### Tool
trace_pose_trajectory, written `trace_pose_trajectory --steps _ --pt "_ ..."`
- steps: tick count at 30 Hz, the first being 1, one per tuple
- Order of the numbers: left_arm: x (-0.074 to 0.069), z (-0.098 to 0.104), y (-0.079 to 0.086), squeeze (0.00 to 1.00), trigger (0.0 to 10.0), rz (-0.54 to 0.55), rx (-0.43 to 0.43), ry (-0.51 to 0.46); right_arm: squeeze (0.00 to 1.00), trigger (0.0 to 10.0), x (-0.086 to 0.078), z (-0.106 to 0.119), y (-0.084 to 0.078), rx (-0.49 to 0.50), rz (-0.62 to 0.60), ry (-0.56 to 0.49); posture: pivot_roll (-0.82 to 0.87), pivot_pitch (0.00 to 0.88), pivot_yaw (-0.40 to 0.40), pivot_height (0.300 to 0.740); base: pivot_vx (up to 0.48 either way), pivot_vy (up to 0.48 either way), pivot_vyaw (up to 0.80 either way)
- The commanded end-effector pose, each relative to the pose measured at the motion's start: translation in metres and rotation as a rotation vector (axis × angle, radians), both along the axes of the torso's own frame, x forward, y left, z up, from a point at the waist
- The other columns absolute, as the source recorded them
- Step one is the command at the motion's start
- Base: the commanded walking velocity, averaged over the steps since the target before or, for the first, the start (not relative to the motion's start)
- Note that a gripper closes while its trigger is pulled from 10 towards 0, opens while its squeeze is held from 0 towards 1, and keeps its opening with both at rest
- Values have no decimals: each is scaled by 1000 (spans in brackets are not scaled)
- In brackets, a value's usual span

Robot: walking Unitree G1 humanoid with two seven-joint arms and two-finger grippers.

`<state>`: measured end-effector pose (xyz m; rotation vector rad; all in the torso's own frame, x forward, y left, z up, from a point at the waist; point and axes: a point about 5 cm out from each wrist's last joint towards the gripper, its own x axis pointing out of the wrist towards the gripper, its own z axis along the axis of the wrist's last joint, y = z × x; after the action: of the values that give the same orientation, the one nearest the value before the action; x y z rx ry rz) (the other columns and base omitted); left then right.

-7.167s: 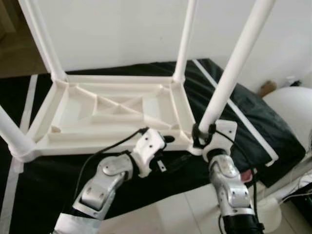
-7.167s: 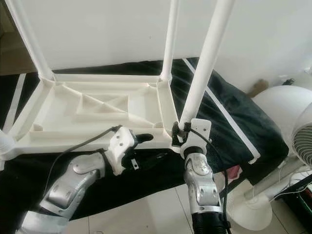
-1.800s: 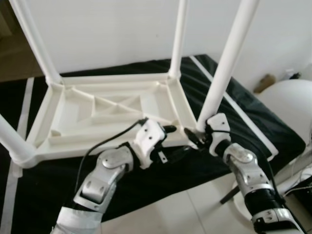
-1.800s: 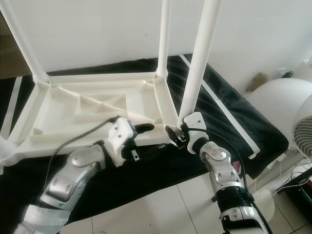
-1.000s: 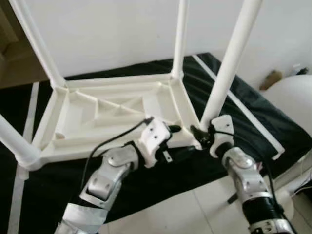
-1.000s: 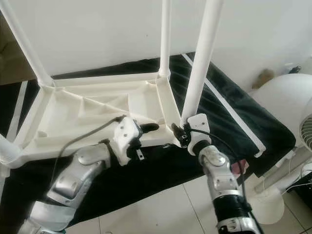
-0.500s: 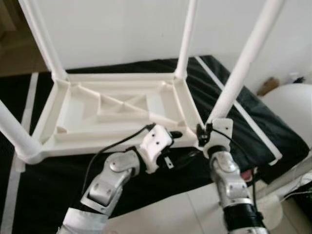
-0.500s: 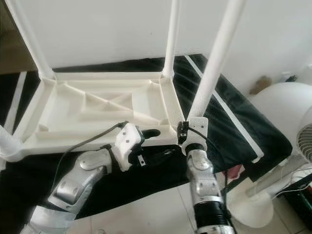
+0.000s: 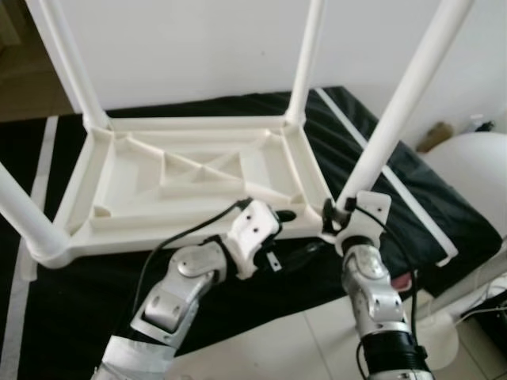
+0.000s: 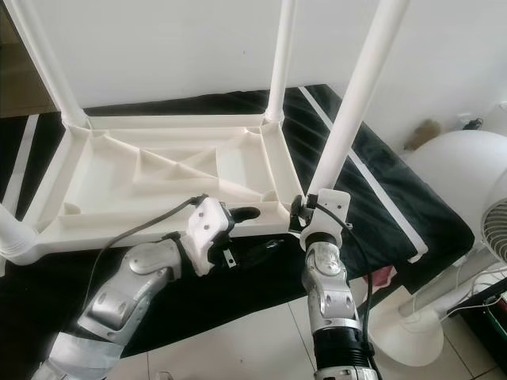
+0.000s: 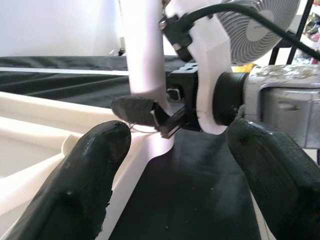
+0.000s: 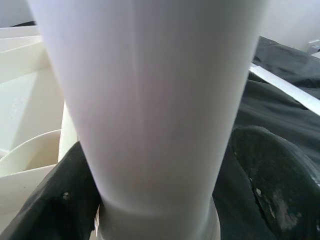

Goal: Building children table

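We are looking down at a white plastic children's table (image 9: pixel 190 178) lying upside down on a black mattress (image 9: pixel 412 198) with white stripes, filling the middle of the frame, its ribbed underside facing up. Four white legs are rising from its corners: one at the upper left (image 9: pixel 67 59), one at the upper centre (image 9: pixel 305 59), one at the left edge (image 9: pixel 20 210), and the near right leg (image 9: pixel 404 107) running up to the upper right corner.

Our right pincer (image 9: pixel 337 218) is sitting at the lower centre-right of the frame, right at the foot of the near right leg where it is meeting the table's corner. In the right wrist view the leg (image 12: pixel 150 100) is standing between the two black fingers (image 12: pixel 272 170), which are open around it on both sides, so the right pincer is not gripping that leg.

Our left pincer (image 9: pixel 283 215) is reaching in at the lower centre, just beside the table's near rim and close to the same corner. In the left wrist view its fingers (image 11: pixel 82 185) are spread wide with nothing between them, pointing toward the leg's base (image 11: pixel 145 55) and the right pincer (image 11: pixel 150 110).

A white fan (image 10: pixel 483 237) is standing at the right edge, on the pale tiled floor (image 10: pixel 253 340).
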<state>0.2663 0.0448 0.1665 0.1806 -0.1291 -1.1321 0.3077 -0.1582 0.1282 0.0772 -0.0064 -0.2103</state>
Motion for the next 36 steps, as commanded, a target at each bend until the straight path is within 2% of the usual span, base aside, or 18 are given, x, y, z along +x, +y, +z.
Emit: trace_pose_trajectory --steps 1,2,3,4,11,13,15,17,20,23,27,28,32,35,36 --pt "3 1 1 0 10000 28 -3 -4 1000 10000 -6 -1 -12 -12 -26 -13 -79 45 -28 740 0 0 0" --pt "3 1 1 0 10000 28 -3 -4 1000 10000 -6 -1 -12 -12 -26 -13 -79 45 -28 740 0 0 0" --pt "3 2 0 0 10000 26 -9 -3 318 10000 -7 -1 -13 -17 -22 -19 -79 45 -28 740 0 0 0" --pt "3 1 0 0 10000 23 0 -9 0 10000 -10 -3 -12 -20 -2 -20 -76 40 -19 740 0 0 0" --pt "4 -2 10 0 10000 41 30 -25 0 10000 -21 -9 -9 -28 46 -16 -87 51 15 740 0 0 0" --pt "1 -3 16 0 10000 40 41 -23 0 10000 -32 -9 -2 -25 128 -38 -90 61 30 740 0 0 0" --pt "1 -3 16 0 10000 40 41 -23 0 10000 -32 -9 -2 -25 128 -38 -90 61 30 740 0 0 0" --pt "-4 -6 23 0 10000 12 52 -1 0 10000 -40 -9 6 -28 199 -51 -94 70 42 740 0 0 0" --pt "-13 -12 40 0 10000 -52 93 54 0 10000 -48 -8 15 -35 264 -63 -98 79 49 740 0 0 0" --pt "-13 -15 48 0 10000 -47 116 68 0 10000 -51 -9 18 -41 283 -63 -96 80 51 740 0 0 0" --pt "-10 -20 71 0 10000 -14 168 86 0 10000 -56 -9 20 -32 307 -66 -88 86 54 740 0 0 0" --pt "-10 -20 71 0 10000 -14 168 86 0 10000 -56 -9 20 -32 307 -66 -88 86 54 740 0 0 0" --pt "-4 -20 96 0 10000 57 208 110 0 10000 -52 -6 15 -35 303 -76 -83 86 58 740 0 0 0" --pt "-3 -20 104 0 10000 73 220 118 0 10000 -51 -5 13 -38 298 -80 -79 85 57 740 0 0 0" --pt "-2 -21 119 0 10000 102 258 122 0 10000 -48 -3 8 -45 280 -90 -72 80 55 740 0 0 0"
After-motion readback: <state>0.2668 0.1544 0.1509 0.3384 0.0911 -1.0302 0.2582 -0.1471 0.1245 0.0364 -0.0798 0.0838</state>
